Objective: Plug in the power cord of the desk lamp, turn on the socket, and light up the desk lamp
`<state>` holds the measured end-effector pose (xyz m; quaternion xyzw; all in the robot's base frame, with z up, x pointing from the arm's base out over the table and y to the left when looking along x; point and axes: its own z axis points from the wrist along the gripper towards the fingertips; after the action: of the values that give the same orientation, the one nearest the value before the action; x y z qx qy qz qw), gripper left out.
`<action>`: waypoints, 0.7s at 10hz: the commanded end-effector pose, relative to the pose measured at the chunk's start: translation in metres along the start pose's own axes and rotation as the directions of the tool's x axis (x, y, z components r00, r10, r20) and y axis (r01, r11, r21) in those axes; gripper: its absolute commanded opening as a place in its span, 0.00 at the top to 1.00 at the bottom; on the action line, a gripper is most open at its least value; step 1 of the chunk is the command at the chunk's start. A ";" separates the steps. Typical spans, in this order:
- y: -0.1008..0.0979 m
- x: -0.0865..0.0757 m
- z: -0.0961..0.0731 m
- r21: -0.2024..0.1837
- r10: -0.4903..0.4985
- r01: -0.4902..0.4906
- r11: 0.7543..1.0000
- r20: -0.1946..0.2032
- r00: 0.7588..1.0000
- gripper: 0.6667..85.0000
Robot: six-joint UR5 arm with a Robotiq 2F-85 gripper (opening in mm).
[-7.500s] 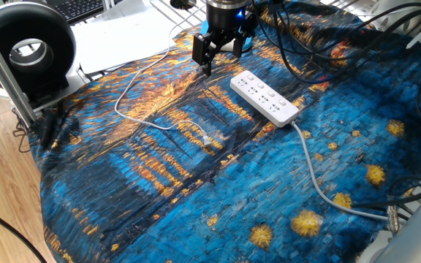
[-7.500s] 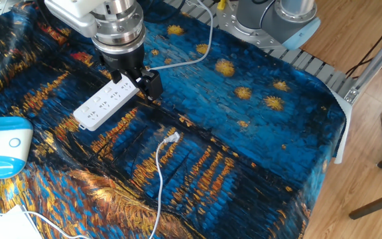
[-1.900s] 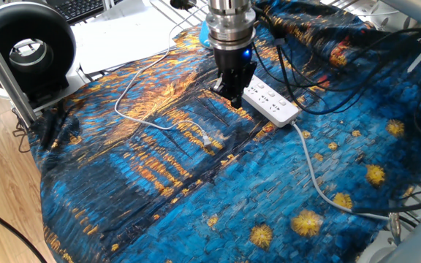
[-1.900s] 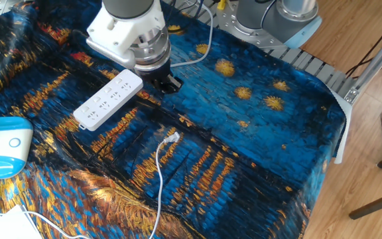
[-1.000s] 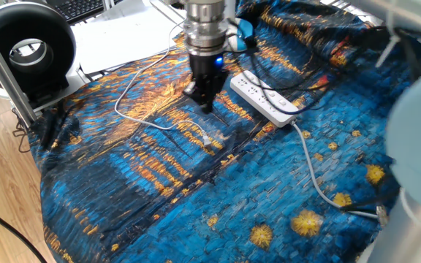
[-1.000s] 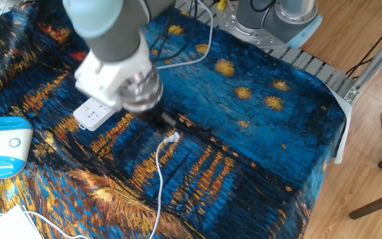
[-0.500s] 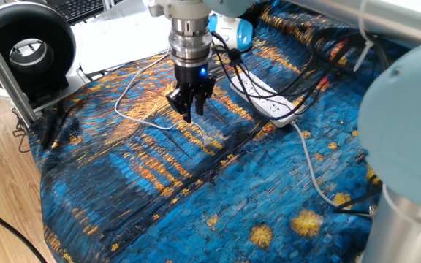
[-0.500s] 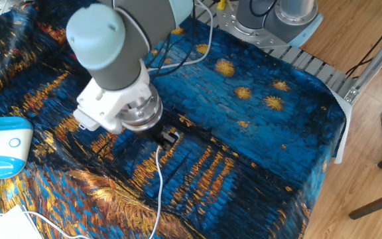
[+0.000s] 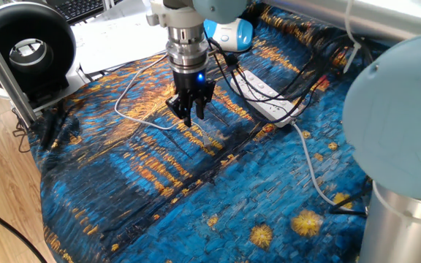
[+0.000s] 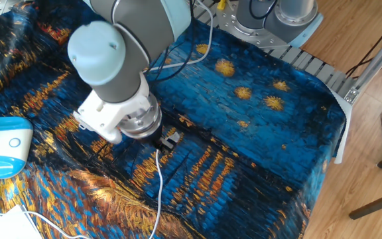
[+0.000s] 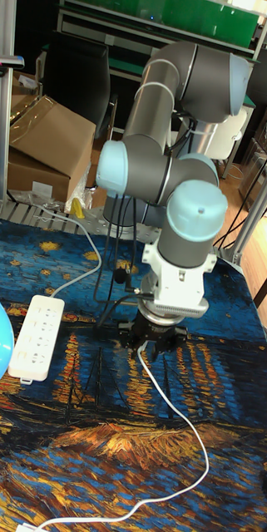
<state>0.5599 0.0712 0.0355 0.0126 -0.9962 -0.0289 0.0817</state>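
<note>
Under the end effector (image 9: 189,115): blue-and-gold painted cloth (image 9: 159,190) covered the counter | no legible writing | end effector: fingers parted above the plug of the power cord (image 11: 176,414), not closed on it yet | cord trailed away toward the counter edge | socket (image 11: 36,336) well aside, long axis running away from it

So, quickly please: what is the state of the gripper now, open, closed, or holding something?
Gripper: open, fingers down at the plug end of the power cord, not closed on it yet.
</note>
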 end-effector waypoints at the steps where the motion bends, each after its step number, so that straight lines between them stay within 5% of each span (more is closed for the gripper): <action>1: -0.001 0.015 0.012 -0.005 0.030 -0.030 1.000 -0.055 0.998 0.53; 4: -0.010 0.033 0.018 -0.009 0.035 -0.036 0.999 -0.088 0.996 0.52; 7: 0.008 0.036 0.018 -0.068 0.094 -0.101 0.993 -0.099 0.991 0.52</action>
<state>0.5269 0.0670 0.0236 -0.0134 -0.9916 -0.0370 0.1230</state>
